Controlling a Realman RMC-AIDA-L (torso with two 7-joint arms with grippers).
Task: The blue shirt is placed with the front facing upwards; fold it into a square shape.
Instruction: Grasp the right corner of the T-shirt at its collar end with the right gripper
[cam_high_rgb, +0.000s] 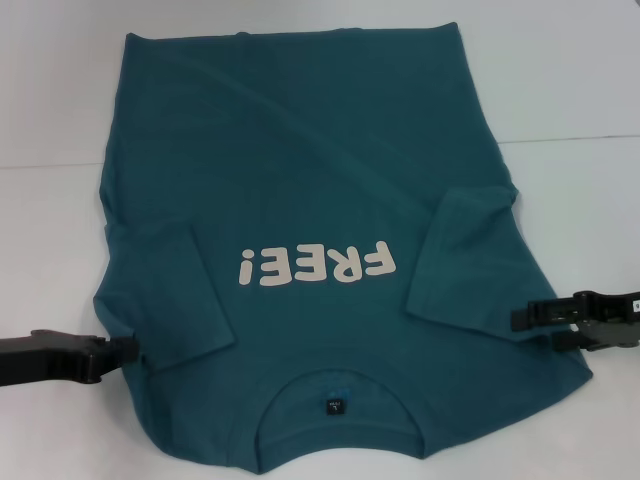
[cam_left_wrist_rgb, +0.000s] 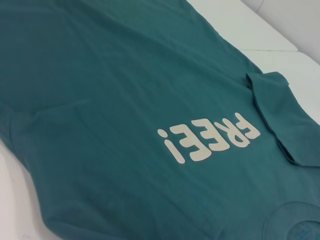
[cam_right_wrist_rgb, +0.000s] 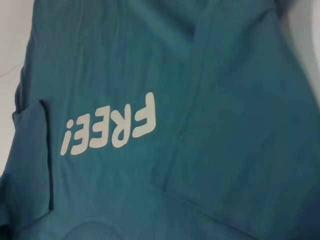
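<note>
Shirt (cam_high_rgb: 300, 200) is lying front-up, long axis running away from the robot, between left gripper (cam_high_rgb: 128, 348) and right gripper (cam_high_rgb: 520, 318); finger state of either cannot be told.

Left gripper (cam_high_rgb: 128, 348) reaching in low from left, tip pointing right. Right gripper (cam_high_rgb: 520, 320) reaching in low from right, tip pointing left. Both arms lying near horizontal.

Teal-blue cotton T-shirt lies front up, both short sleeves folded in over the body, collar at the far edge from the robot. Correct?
Not quite. In the head view the teal-blue cotton T-shirt has its collar at the near edge, towards the robot. It does lie front up, both sleeves folded in.
</note>
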